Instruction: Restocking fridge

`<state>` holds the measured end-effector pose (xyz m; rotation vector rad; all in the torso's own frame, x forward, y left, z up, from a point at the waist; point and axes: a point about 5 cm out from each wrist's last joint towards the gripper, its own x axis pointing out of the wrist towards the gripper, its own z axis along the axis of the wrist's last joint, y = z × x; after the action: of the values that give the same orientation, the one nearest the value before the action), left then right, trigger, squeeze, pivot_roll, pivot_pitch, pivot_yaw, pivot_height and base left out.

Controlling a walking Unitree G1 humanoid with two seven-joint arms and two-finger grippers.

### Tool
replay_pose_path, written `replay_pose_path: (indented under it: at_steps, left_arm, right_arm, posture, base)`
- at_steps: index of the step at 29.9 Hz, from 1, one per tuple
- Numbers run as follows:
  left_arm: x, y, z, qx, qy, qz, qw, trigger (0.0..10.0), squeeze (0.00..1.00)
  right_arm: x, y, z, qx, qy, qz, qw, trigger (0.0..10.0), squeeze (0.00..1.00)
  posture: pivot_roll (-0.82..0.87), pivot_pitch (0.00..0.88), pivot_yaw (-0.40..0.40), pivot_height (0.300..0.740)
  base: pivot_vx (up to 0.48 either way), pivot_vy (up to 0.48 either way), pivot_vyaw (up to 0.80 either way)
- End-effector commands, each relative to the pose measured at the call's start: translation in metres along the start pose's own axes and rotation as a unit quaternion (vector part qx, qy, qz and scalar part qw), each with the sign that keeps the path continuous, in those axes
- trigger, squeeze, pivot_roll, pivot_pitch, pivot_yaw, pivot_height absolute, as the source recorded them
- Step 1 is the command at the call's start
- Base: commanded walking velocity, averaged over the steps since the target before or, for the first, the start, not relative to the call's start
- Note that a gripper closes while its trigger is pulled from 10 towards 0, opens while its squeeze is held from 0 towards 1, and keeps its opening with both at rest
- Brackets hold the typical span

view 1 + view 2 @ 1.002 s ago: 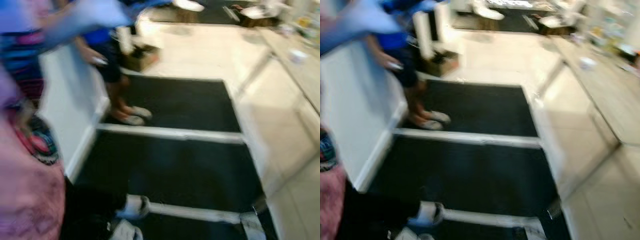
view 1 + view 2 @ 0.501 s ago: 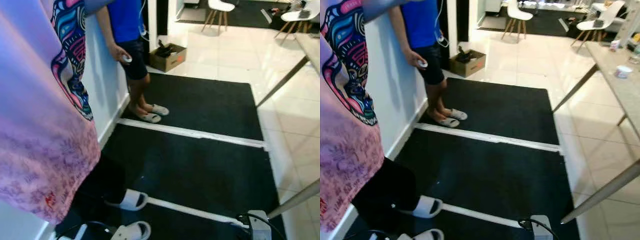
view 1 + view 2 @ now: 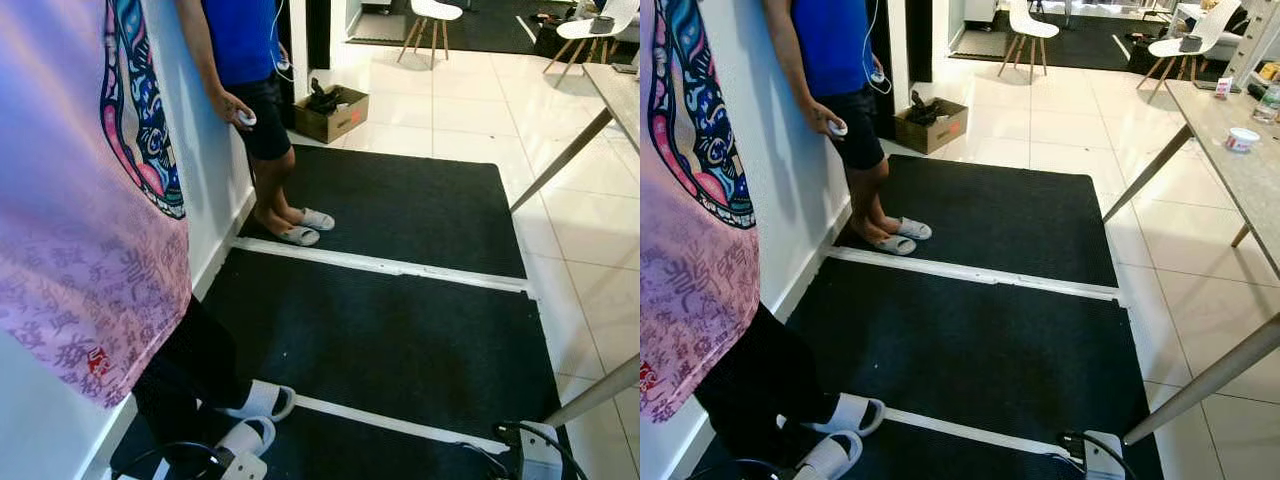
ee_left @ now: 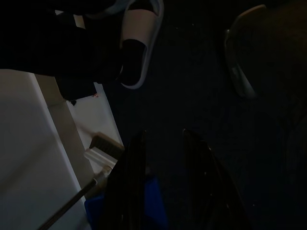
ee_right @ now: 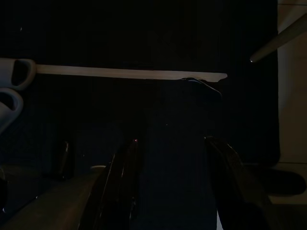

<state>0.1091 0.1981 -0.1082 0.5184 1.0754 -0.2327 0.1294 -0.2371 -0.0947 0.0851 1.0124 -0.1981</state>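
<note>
You're between stops, no fridge ahead: left gripper (image 4: 160, 143) and right gripper (image 5: 175, 153) hang apart, empty, over the black mat (image 3: 400, 340). Find the fridge next.

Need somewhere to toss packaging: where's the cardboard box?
The cardboard box sits on the tiled floor beyond the far black mat, just past the person in blue.

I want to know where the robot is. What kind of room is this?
Probably an open room in a home or studio: black floor mats on white tiles, a long table and white chairs farther back.
</note>
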Motion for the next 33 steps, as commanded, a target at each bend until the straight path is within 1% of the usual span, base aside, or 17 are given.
replay_pose_path:
  at_steps: [1,8,17,22,30,33]
  left_arm:
    - [0.0,-0.004,0.002,0.0,-0.006,-0.007,1.0,10.0,0.28]
    - [0.0001,-0.0042,0.0019,0.0,-0.005,-0.007,1.0,10.0,0.29]
    - [0.0001,-0.0047,0.0019,0.0,-0.003,-0.007,1.0,10.0,0.29]
    - [0.0002,-0.0054,0.0021,-0.001,-0.003,-0.007,1.0,10.0,0.29]
    - [0.0002,-0.0057,0.0022,0.0,-0.003,-0.008,1.0,10.0,0.29]
    - [0.0002,-0.0058,0.0021,0.0,-0.003,-0.008,1.0,10.0,0.29]
  right_arm:
    - [0.0002,-0.001,0.0028,0.007,-0.007,-0.002,1.0,10.0,0.0]
    - [0.0004,0.0002,0.0029,0.011,-0.007,0.001,1.0,10.0,0.0]
    - [0.0005,0.0004,0.0033,0.013,-0.006,0.003,1.0,10.0,0.0]
    - [0.0006,-0.0005,0.003,0.004,-0.001,0.001,1.0,10.0,0.0]
    - [0.0006,-0.0003,0.0025,0.009,0.0,0.001,1.0,10.0,0.0]
    - [0.0005,-0.0003,0.0026,0.01,0.0,0.001,1.0,10.0,0.0]
  posture:
    - [-0.02,0.0,-0.031,0.74]
    - [-0.02,0.0,-0.033,0.74]
    - [-0.01,0.0,-0.036,0.74]
    - [-0.01,0.0,-0.04,0.74]
    - [-0.01,0.0,-0.041,0.74]
    - [-0.01,0.0,-0.041,0.74]
  base:
    - [0.42,0.0,0.0]
    - [0.417,0.0,0.0]
    - [0.393,0.0,-0.66]
    - [0.376,0.0,0.0]
    - [0.368,0.0,0.0]
    - [0.364,0.0,-0.52]
